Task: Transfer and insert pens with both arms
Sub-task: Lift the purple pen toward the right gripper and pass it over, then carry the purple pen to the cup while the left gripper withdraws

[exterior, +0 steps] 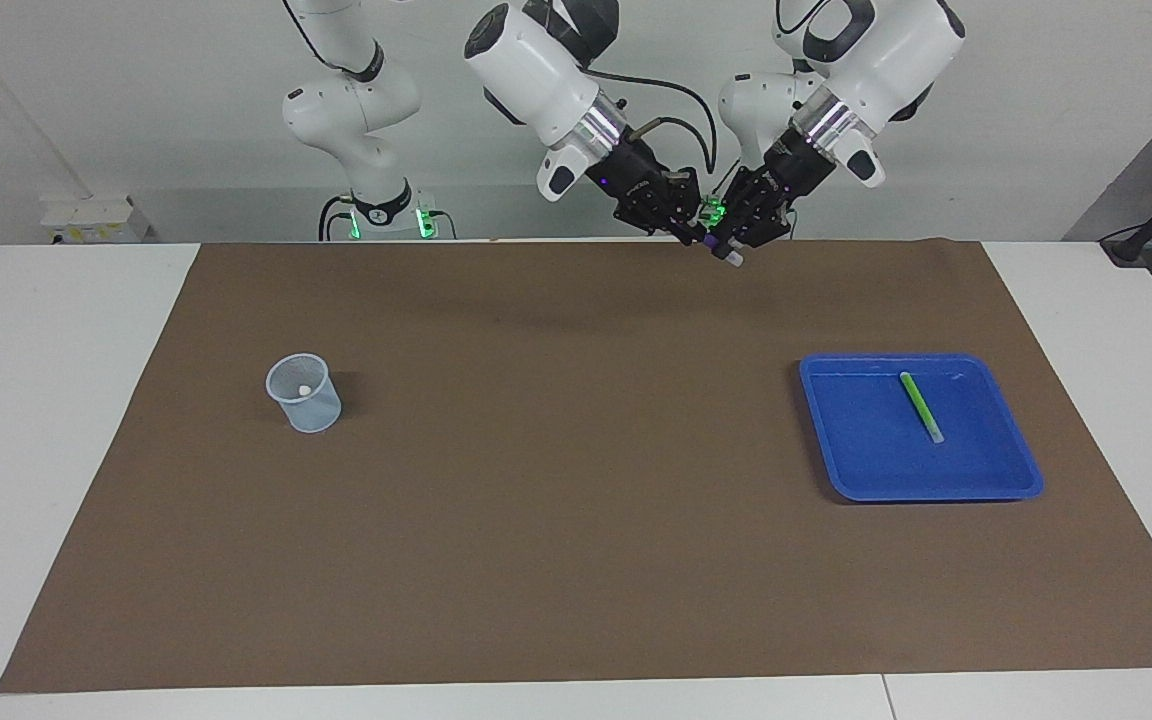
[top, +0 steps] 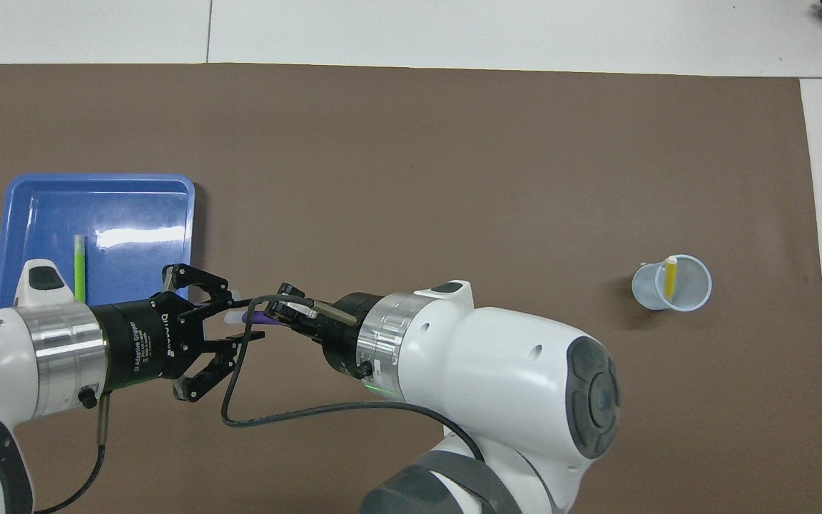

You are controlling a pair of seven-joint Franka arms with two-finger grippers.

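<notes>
Up over the mat's edge nearest my bases, seen from across the table, my right gripper (exterior: pixel 688 232) is clamped on the purple pen (exterior: pixel 714 245), tip to tip with my left gripper (exterior: pixel 728 240). From overhead, my left gripper's (top: pixel 236 327) fingers (top: pixel 231 309) stand parted around the purple pen's (top: pixel 260 317) pale cap; the green pen (top: pixel 80 268) lies in the blue tray (top: pixel 168 187) beneath my left arm, and the yellow pen (top: pixel 670 277) stands in the cup (top: pixel 696 289), well apart toward my right arm's end.

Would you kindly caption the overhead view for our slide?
Right gripper grips the purple pen at the left gripper, midair handover.
</notes>
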